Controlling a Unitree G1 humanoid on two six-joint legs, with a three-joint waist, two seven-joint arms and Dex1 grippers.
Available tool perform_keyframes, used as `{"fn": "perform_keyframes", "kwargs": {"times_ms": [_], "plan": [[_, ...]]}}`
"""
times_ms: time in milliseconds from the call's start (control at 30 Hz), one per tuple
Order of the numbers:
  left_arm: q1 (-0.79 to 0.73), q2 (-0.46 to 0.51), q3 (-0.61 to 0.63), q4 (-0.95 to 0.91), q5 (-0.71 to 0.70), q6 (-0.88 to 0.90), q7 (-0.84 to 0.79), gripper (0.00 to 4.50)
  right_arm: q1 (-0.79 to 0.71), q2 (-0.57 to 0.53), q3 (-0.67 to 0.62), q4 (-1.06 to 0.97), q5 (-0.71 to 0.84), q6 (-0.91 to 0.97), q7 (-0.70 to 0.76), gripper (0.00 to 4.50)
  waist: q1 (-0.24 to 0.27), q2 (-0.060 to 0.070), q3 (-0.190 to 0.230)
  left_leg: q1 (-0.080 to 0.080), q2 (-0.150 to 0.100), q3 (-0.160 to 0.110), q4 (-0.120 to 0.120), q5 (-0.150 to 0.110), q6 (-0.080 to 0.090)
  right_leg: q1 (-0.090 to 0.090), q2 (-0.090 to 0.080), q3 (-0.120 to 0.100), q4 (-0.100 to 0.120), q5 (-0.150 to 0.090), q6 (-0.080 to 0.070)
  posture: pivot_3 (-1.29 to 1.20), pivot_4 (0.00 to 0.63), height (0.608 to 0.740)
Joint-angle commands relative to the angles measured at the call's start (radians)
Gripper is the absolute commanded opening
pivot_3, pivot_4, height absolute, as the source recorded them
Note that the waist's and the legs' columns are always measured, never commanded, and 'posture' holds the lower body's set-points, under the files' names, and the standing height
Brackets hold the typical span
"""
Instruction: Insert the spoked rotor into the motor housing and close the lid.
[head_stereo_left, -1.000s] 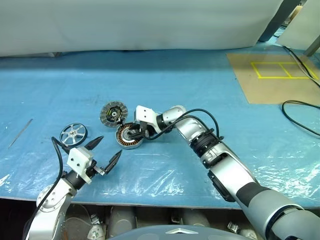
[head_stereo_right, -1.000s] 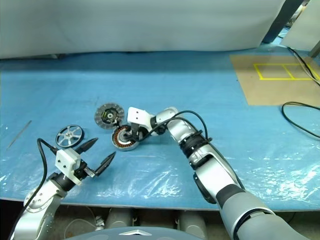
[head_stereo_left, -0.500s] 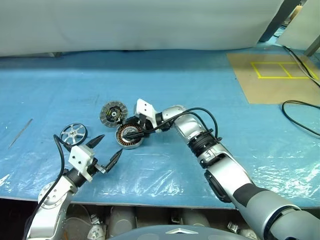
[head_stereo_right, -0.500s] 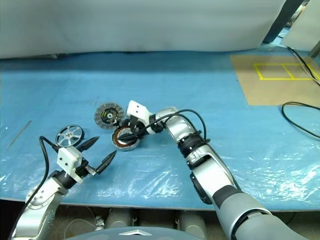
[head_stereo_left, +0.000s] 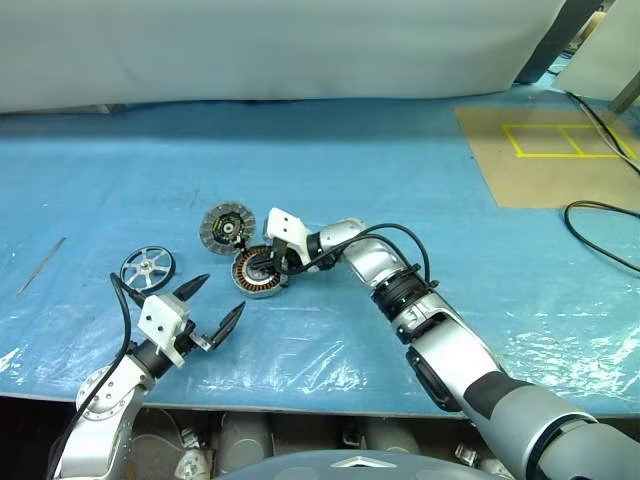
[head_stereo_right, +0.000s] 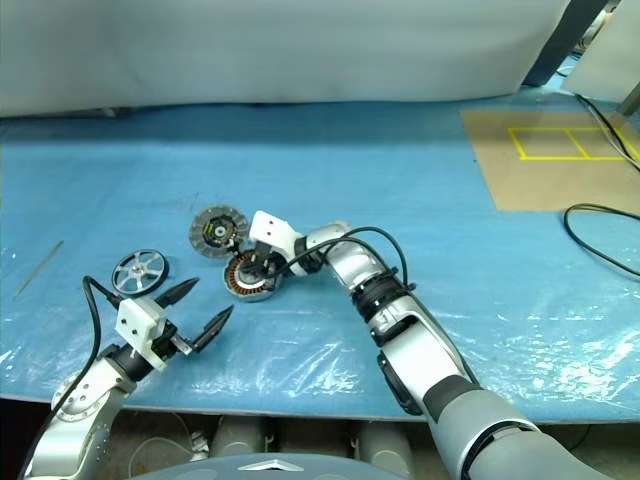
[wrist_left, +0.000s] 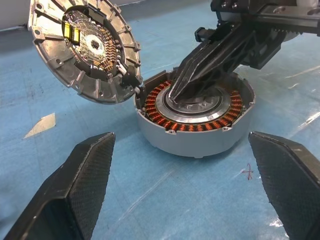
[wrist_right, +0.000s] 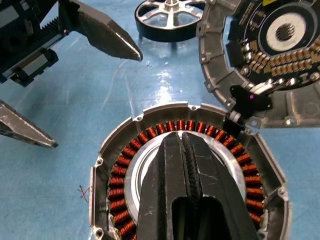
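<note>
On the blue-covered bench (head_stereo_left: 420, 170), the spoked rotor (head_stereo_left: 147, 268) lies flat at far left, untouched, so insertion has not begun. Just in front of it the left gripper (head_stereo_left: 213, 303) hovers with jaws spread wide and empty. To the right, the lid (head_stereo_left: 227, 227) stands tilted on its edge with its segmented ring face showing, touching the rim of the motor housing (head_stereo_left: 260, 272). The right gripper (wrist_right: 184, 145) has its jaws pressed together, tips down in the housing's centre. Both insertion and lid closing remain.
</note>
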Motion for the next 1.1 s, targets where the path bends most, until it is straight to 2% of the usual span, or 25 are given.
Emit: {"fn": "perform_keyframes", "kwargs": {"times_ms": [33,167,300,367,500,667,833,1100], "plan": [[0.003,0.000,0.003,-0.010,-0.001,-0.022,-0.003,4.50,0.015,-0.005,0.033,-0.032,-0.016,0.010,0.028,0.02,-0.001,0.000,0.000,0.000,0.000,0.000,0.000,0.000,0.000,0.000,0.000,0.000,0.000,0.000,0.000,0.00,0.150,0.740],[0.000,0.001,0.003,-0.008,-0.002,-0.021,-0.004,4.50,0.041,-0.043,0.087,-0.049,-0.050,0.022,0.066,0.02,0.000,0.000,0.000,0.001,0.000,0.000,0.000,0.000,0.000,0.001,0.000,0.000,0.000,0.000,0.000,0.00,0.150,0.740],[-0.002,0.002,0.003,-0.005,-0.002,-0.021,-0.005,4.50,0.053,-0.058,0.088,-0.042,-0.058,0.024,0.046,0.02,0.000,0.001,-0.001,0.002,0.000,0.000,0.000,0.000,0.000,0.002,0.000,0.000,0.000,0.000,0.000,0.00,0.150,0.740],[-0.003,0.002,0.003,-0.004,-0.001,-0.021,-0.005,4.50,0.051,-0.046,0.061,-0.043,-0.035,0.036,0.034,0.02,0.000,0.001,-0.001,0.003,0.000,0.000,0.000,0.000,0.000,0.002,0.000,0.000,0.000,0.000,0.000,0.00,0.150,0.740],[-0.018,0.007,0.013,0.006,-0.007,-0.029,-0.009,4.50,0.014,0.025,-0.093,-0.064,0.122,0.121,0.018,0.02,0.001,0.001,0.000,0.003,0.000,0.000,0.000,0.000,0.000,0.003,0.000,0.000,0.000,0.000,0.000,0.00,0.150,0.740],[-0.048,0.000,0.074,-0.012,-0.111,0.001,-0.007,4.50,-0.014,0.033,-0.159,-0.075,0.182,0.155,0.020,0.02,0.001,0.001,0.000,0.001,0.000,0.000,0.000,0.000,0.000,0.001,0.000,0.000,0.000,0.000,0.000,0.00,0.150,0.740],[-0.028,0.069,0.137,-0.050,-0.223,0.127,-0.053,4.50,-0.003,-0.007,-0.144,-0.082,0.163,0.132,0.037,0.02,0.000,0.001,0.000,-0.001,0.000,0.000,0.000,0.002,-0.003,0.000,0.000,0.000,0.000,0.000,0.000,0.00,0.150,0.740],[-0.061,0.241,0.251,-0.072,-0.301,0.304,-0.100,4.50,0.034,-0.072,-0.129,-0.172,0.162,0.142,0.065,0.02,0.001,0.001,0.000,-0.001,0.000,0.000,0.000,0.001,-0.002,-0.001,0.000,0.000,0.000,0.000,0.000,0.00,0.150,0.740]]}}
